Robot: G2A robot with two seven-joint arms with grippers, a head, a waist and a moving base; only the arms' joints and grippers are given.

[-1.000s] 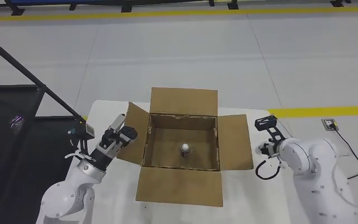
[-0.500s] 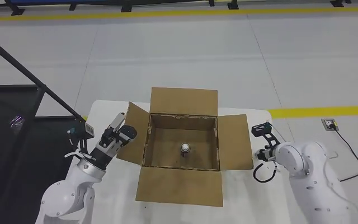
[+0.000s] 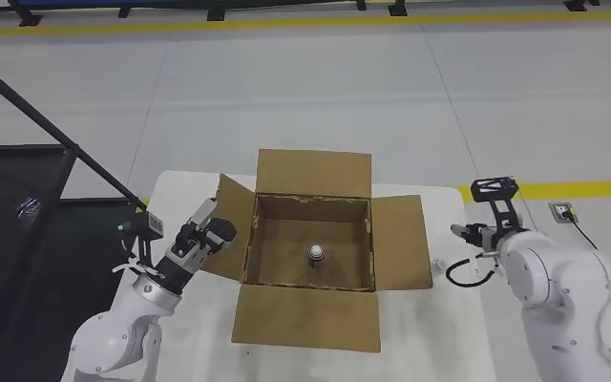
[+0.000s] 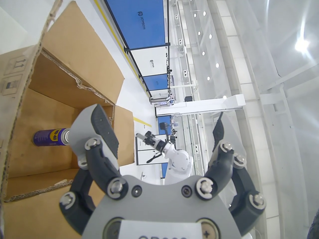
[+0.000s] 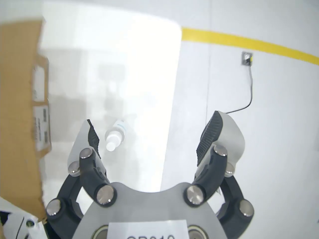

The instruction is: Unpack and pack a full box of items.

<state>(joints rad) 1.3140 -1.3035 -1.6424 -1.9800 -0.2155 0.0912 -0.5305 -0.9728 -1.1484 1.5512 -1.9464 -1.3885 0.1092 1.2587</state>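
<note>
**Open box at mid-table, both grippers spread and empty**

The room is a wide hall with a pale floor point(image 3: 286, 86) crossed by yellow lines point(image 3: 582, 187). Blue wall panels point(image 4: 134, 13) rise at its far side. A black frame point(image 3: 38, 116) stands off the table's left side, and a floor socket point(image 3: 561, 211) with a black cable sits off to the right.

The white table point(image 3: 434, 329) carries a cardboard box point(image 3: 313, 172) at its middle. All four flaps are folded outward and the inside is open to the top.

The left gripper point(image 3: 214, 222) hangs at the box's left flap, aimed across the opening. Its fingers are spread wide with nothing between them. The right gripper point(image 3: 461, 230) is over the table's right part, beyond the box's right flap, its fingers likewise parted and empty.

A spray can point(image 3: 317, 253) with a blue body and white cap stands upright on the box floor, near the middle. It is down inside the walls, well apart from the left gripper at the flap outside.

A small white bottle point(image 3: 438, 265) rests on the bare table just beside the outer edge of the right flap. It is near the right gripper but not touching it. In the right wrist view the bottle point(image 5: 116, 135) shows past the fingers, closer to the finger on the box side. It stands upright.
</note>
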